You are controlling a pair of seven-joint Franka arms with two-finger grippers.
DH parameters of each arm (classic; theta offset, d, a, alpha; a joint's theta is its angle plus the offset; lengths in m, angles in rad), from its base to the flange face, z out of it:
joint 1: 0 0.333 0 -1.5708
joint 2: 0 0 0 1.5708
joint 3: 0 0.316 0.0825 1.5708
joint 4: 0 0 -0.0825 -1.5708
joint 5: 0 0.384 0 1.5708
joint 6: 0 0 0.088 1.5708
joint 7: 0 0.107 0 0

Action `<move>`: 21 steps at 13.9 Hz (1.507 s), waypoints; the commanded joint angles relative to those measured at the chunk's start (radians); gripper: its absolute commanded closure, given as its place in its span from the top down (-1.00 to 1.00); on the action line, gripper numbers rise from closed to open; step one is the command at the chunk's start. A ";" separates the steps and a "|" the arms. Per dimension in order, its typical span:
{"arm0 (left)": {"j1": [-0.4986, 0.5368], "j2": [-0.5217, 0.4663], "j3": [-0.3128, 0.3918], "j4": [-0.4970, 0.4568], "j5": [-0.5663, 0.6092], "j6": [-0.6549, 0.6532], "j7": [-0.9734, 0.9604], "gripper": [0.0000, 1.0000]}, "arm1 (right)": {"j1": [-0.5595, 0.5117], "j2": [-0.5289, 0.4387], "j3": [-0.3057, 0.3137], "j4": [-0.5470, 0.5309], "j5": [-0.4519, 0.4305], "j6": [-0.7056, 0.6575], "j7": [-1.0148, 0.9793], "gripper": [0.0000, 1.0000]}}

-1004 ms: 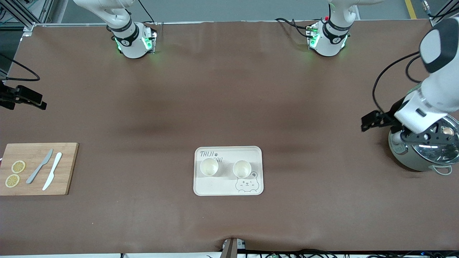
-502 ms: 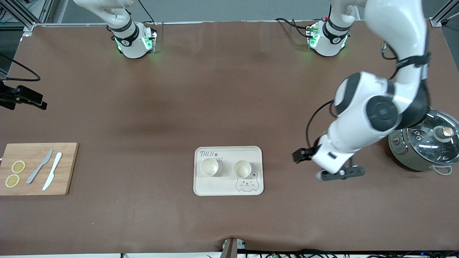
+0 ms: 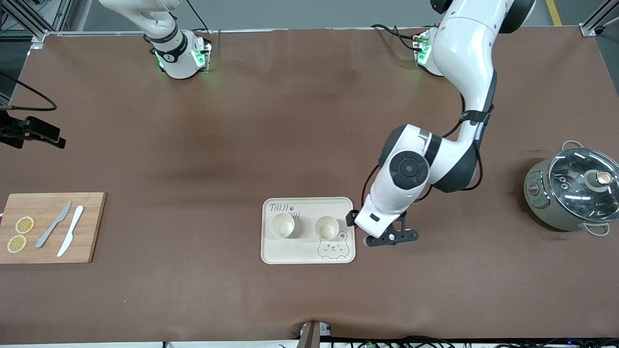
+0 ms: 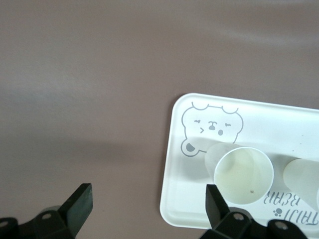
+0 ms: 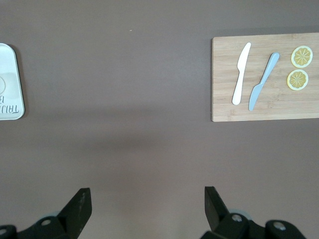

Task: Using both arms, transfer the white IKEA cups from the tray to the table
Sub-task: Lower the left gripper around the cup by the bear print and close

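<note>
Front view: your left tool (image 4: 148, 201) hovers over the brown surface (image 3: 309, 121) at the three o'clock edge of the tray (image 3: 309, 256), fingers spread wide and gripping nothing. Both white IKEA cups stand upright on that tray, side by side. The nearer cup (image 3: 326, 227) sits just inside the rim by the tool, and the second cup (image 3: 282, 225) is at its nine o'clock. They are plain, matte, cream-white tapered tumblers with round rims. The tray is a pale rounded rectangle printed with a bear. Your right tool (image 5: 144, 201) hangs idle over bare surface toward the right arm's end, fingers also spread and empty. A wooden board (image 3: 92, 227) lies there, and a grey glass-lidded pot (image 3: 570, 193) sits at the left arm's end.
</note>
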 commanded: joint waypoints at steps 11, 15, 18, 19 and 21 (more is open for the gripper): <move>-0.147 0.170 0.088 0.032 -0.003 0.178 -0.126 1.00 | -0.002 -0.018 0.011 -0.018 -0.014 0.006 0.001 1.00; -0.152 0.183 0.088 0.029 -0.006 0.235 -0.131 1.00 | -0.001 -0.018 0.011 -0.019 -0.012 0.006 0.003 1.00; -0.152 0.195 0.088 0.027 -0.006 0.240 -0.131 1.00 | -0.001 -0.018 0.011 -0.022 -0.012 0.008 0.003 1.00; -0.154 0.195 0.086 0.029 -0.011 0.240 -0.137 1.00 | -0.001 -0.018 0.011 -0.028 -0.014 0.011 0.003 1.00; -0.152 0.194 0.085 0.027 -0.029 0.237 -0.200 -0.99 | -0.001 -0.018 0.011 -0.030 -0.014 0.011 0.003 1.00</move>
